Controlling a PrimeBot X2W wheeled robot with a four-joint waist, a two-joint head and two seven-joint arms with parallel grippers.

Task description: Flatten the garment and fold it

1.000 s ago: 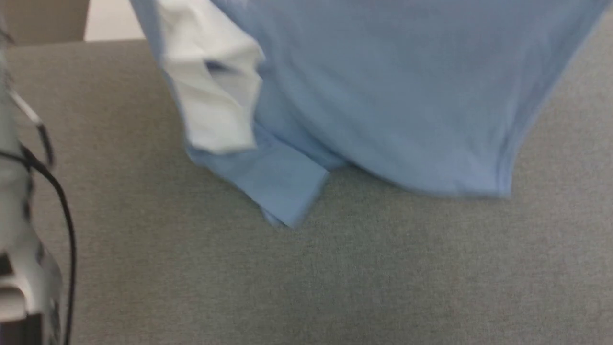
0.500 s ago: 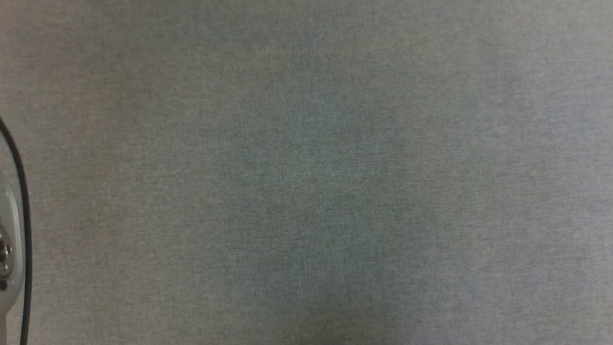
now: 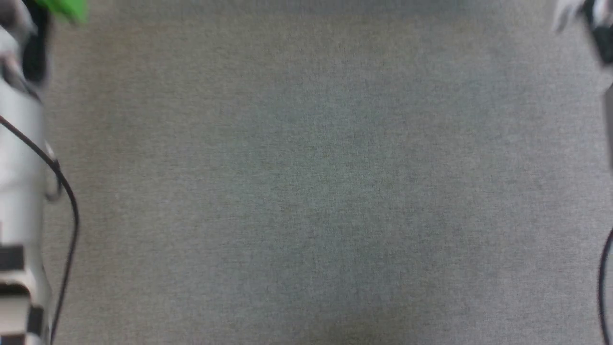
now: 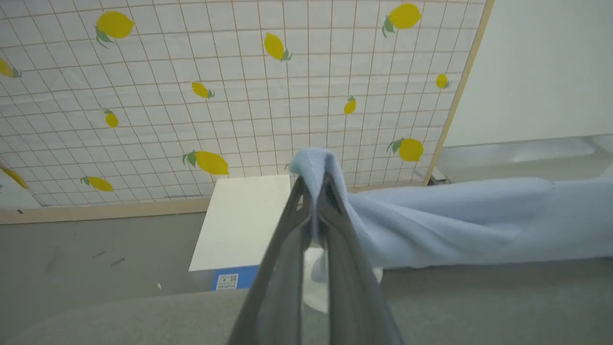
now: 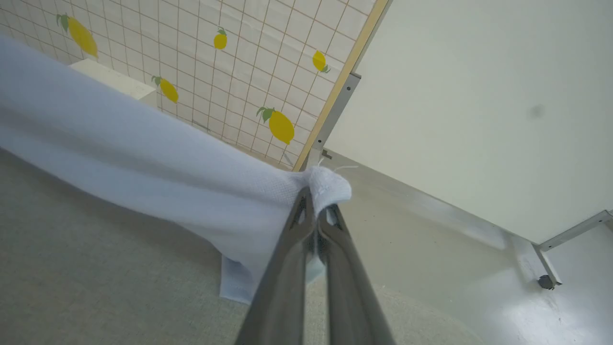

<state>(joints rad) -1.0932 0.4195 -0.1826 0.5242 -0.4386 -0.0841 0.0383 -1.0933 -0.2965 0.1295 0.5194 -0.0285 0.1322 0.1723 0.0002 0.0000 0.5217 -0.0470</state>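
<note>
In the left wrist view, the left gripper (image 4: 313, 189) has its fingers pressed together on a bunched corner of the garment (image 4: 455, 220). Its light blue cloth stretches to the right edge and is cut off there. In the right wrist view, the right gripper (image 5: 316, 213) pinches another bunched corner, and the cloth runs out of frame at the upper left, above the grey table (image 5: 96, 268). The head view is blurred, with a pale forearm (image 3: 19, 143) cropped at the left edge.
</note>
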